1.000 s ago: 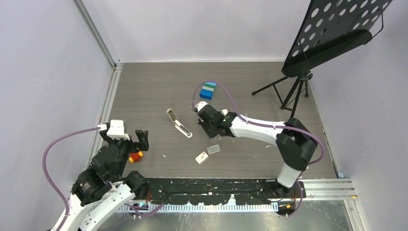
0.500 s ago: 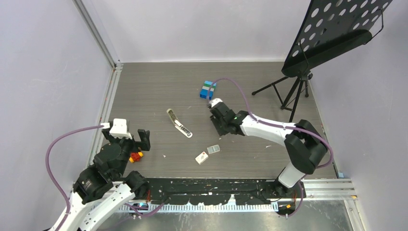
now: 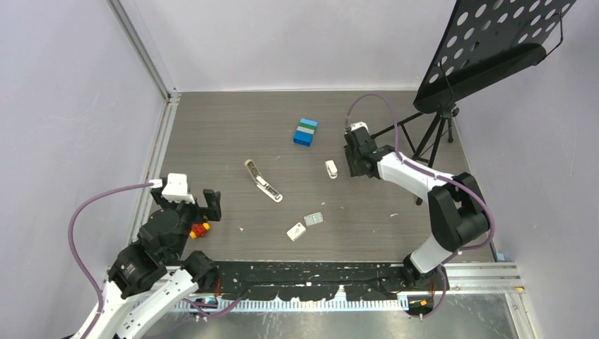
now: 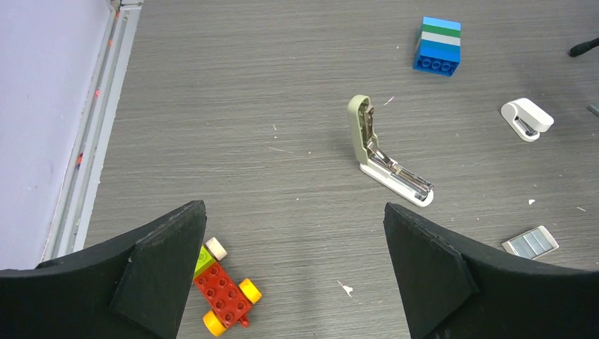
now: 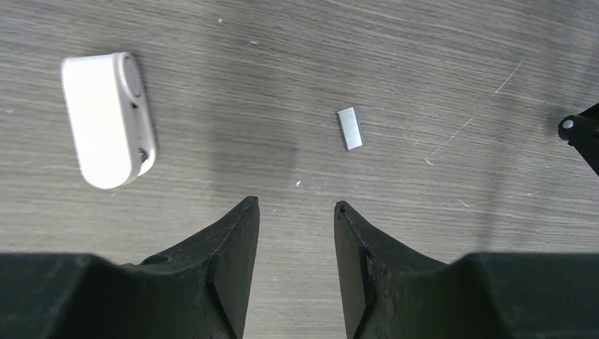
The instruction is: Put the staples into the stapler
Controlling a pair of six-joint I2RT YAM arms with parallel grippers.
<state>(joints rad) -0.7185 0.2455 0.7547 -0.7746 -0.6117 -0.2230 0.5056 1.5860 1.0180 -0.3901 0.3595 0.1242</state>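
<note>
The stapler lies hinged open mid-table, olive-beige top raised off its white base. The staples box, white with a red mark, and its silvery insert lie nearer the front. My right gripper hovers open and empty over bare table at the back right. A small silvery-grey strip lies just ahead of its tips. My left gripper stands wide open and empty at the front left, well short of the stapler.
A stubby white object lies left of the right gripper. A blue-green brick stack stands behind the stapler. A red-yellow toy sits by the left fingers. A music stand's tripod and foot stand right.
The right arm swung from beside the stapler to the back right while its jaws widened. The stubby white object now lies uncovered on the table. The left arm barely moved.
</note>
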